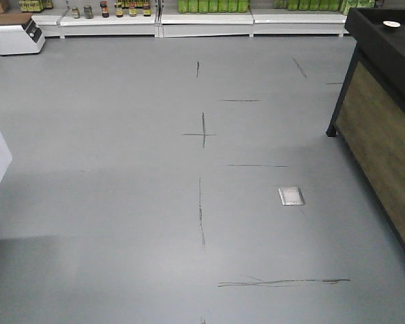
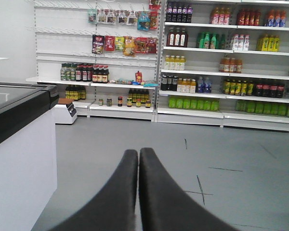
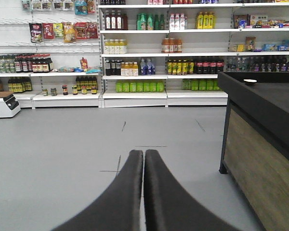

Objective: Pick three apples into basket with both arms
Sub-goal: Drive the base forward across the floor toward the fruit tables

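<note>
Over the grey floor (image 1: 121,202), no apples and no basket are seen, so nothing is judged picked yet. Clenched and empty are held the left gripper (image 2: 138,153) and right gripper (image 3: 144,154); a dark counter (image 3: 260,101) is seen rightward.

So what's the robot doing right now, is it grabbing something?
Not yet. The left gripper and the right gripper are both shut with nothing in them, held out above the grey floor and facing the shop shelves. A black counter stands to the right. I can't make out any apples or a basket, so the picking hasn't started.
</note>
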